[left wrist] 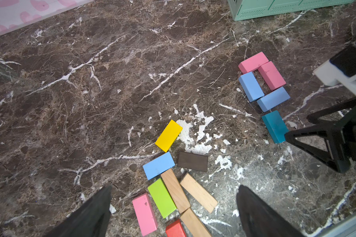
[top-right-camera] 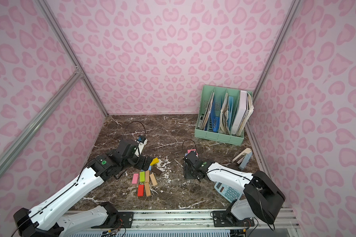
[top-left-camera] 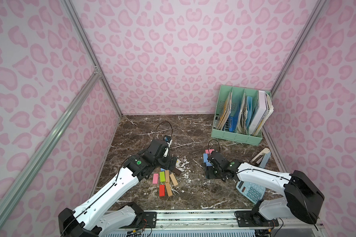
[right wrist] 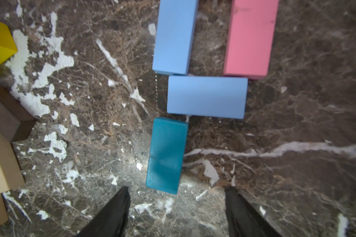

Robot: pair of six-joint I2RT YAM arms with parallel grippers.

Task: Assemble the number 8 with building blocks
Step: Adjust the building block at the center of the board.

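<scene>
Though dark, marble tabletop (top-left-camera: 193,131); pink walls (top-left-camera: 173,61)

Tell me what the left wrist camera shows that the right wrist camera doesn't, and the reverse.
Only the left wrist view: the green block, the red block, the pile's pink block, the pink block capping the figure, and the mint file rack. The right wrist view has no object of its own, but shows the right gripper from behind, open and holding nothing. Both: the teal block, the light blue crossbar block, the yellow block and the dark brown block.
</scene>
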